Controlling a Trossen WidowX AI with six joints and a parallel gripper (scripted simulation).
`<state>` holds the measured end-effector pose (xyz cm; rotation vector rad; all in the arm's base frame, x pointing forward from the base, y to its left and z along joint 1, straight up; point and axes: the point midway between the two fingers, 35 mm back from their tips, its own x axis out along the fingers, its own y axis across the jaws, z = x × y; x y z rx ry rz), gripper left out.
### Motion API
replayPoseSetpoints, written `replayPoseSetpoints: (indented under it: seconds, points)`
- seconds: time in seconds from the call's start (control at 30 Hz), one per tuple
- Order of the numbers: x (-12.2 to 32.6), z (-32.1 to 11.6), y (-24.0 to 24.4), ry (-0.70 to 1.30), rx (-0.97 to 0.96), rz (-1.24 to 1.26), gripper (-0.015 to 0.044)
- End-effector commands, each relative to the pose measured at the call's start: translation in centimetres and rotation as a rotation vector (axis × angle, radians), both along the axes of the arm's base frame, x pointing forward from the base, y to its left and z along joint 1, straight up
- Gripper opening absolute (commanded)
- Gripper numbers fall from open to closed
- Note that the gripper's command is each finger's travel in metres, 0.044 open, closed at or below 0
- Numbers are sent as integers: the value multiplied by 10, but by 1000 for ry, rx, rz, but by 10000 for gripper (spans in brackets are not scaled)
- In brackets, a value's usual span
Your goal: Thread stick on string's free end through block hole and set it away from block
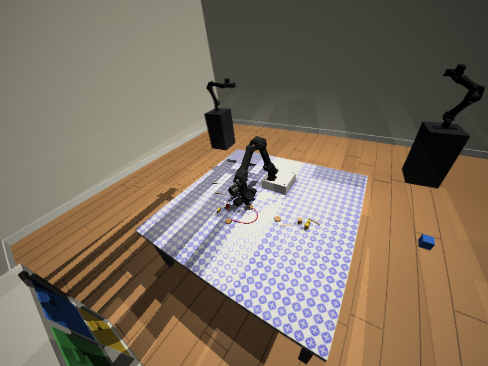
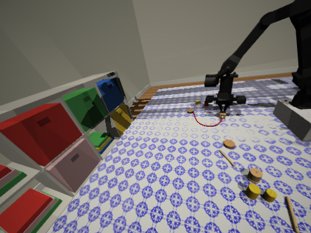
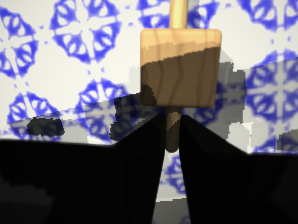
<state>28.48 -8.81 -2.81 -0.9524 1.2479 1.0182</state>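
Note:
In the wrist view a wooden block (image 3: 180,67) lies on the patterned table, with the thin wooden stick (image 3: 178,12) running through its hole. The stick's near end sticks out of the block's near side. My gripper (image 3: 172,122) (image 2: 223,113) (image 1: 247,203) is low over the table and shut on that near end. The red string (image 2: 207,124) (image 1: 250,220) curves from the block to the round wooden button (image 2: 190,111) (image 1: 228,220) on the table.
A loose disc (image 2: 229,144), a loose stick (image 2: 227,158), three short cylinders (image 2: 255,175) and another stick (image 2: 292,213) lie nearer the camera. Small yellow (image 2: 197,102) and red (image 2: 206,104) pieces lie behind the gripper. The arm's grey base (image 2: 291,118) stands at the right. Shelves with coloured bins (image 2: 44,127) stand left.

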Motion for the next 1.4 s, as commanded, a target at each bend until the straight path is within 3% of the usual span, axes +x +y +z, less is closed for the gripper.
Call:
replayPoseSetpoints:
  seconds: [0.0,1.37]
  points:
    - [1,1,0,-2,4,4,0]
    - [-7,2,-38,21,8,3,0]
